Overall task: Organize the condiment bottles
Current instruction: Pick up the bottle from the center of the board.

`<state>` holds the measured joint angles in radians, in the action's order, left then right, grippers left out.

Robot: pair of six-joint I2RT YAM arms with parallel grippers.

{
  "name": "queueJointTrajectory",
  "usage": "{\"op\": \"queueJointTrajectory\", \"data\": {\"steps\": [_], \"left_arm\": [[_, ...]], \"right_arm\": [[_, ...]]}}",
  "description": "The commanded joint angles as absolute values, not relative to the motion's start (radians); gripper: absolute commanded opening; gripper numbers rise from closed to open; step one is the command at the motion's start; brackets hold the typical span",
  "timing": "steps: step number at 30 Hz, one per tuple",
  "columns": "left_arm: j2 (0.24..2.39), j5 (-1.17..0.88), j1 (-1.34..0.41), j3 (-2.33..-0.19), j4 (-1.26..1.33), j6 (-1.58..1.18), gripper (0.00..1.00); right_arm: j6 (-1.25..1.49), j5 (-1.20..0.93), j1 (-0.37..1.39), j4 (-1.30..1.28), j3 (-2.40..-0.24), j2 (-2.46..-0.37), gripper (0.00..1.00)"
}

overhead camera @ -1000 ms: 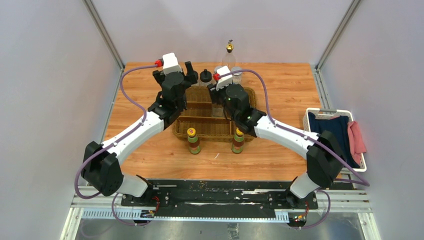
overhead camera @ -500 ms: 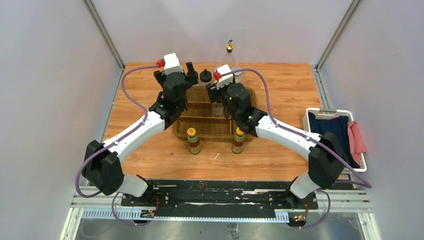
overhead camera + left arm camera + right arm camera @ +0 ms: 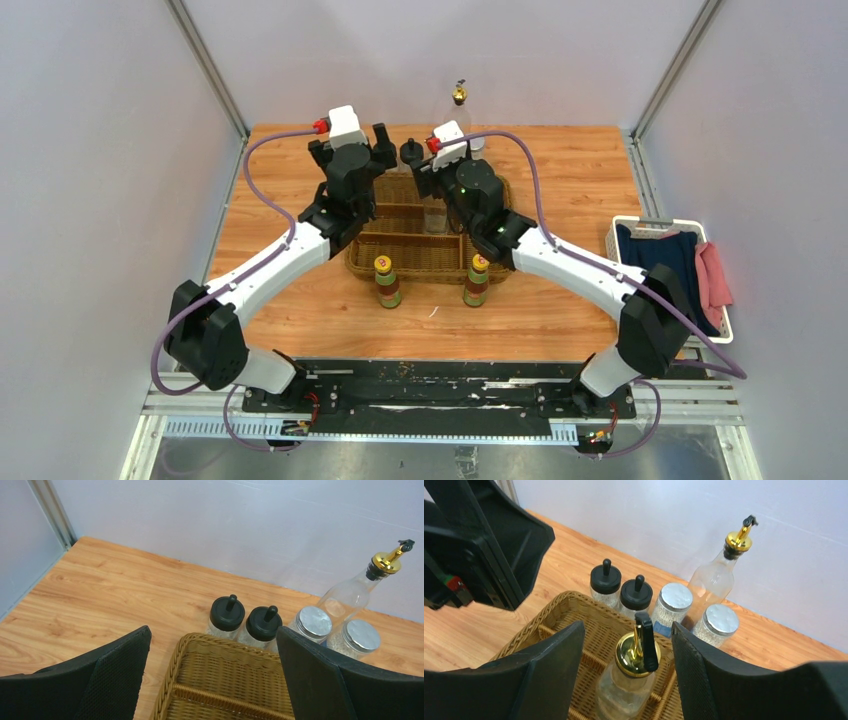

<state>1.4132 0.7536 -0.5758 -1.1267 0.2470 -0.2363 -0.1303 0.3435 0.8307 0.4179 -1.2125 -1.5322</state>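
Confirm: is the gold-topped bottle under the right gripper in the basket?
In: the bottle stands upright inside the basket, wicker around its base.

table: wood | wicker tray: centre | white basket: right edge, blue cloth, pink cloth

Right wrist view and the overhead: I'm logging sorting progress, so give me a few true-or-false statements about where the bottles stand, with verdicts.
A gold-topped bottle stands inside the basket. True.
The right end effector is clamped on that bottle. False: its jaws stand clear on both sides.
Both black-capped bottles are in the basket. False: they stand on the table behind it.
Two yellow-capped bottles stand on the table in front of the basket. True.
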Motion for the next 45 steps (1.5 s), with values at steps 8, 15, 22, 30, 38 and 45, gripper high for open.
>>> {"op": "queueJointTrajectory", "data": {"steps": [8, 15, 22, 30, 38, 45], "left_arm": [[1.411, 0.791, -0.587, -1.168, 0.270, -0.193, 0.99], [1.427, 0.771, -0.586, -1.202, 0.270, -0.145, 1.00], [1.467, 0.688, -0.570, -1.246, 0.270, -0.138, 1.00], [1.522, 0.625, -0.558, -1.303, 0.275, -0.123, 1.00], [1.560, 0.574, -0.535, -1.333, 0.312, -0.106, 1.00], [1.592, 0.534, -0.515, -1.335, 0.348, -0.104, 1.00]], "right_arm": [[-0.203, 0.361, 0.838, 0.380, -1.324, -1.484, 0.69], [-0.219, 0.349, 0.765, 0.300, -1.427, -1.488, 0.71], [-0.171, 0.257, 0.612, 0.203, -1.542, -1.540, 0.73], [-0.146, 0.080, 0.489, 0.143, -1.664, -1.696, 0.77], [-0.126, -0.161, 0.400, 0.185, -1.714, -1.831, 0.83], [-0.099, -0.282, 0.354, 0.269, -1.732, -1.908, 0.84]]}}
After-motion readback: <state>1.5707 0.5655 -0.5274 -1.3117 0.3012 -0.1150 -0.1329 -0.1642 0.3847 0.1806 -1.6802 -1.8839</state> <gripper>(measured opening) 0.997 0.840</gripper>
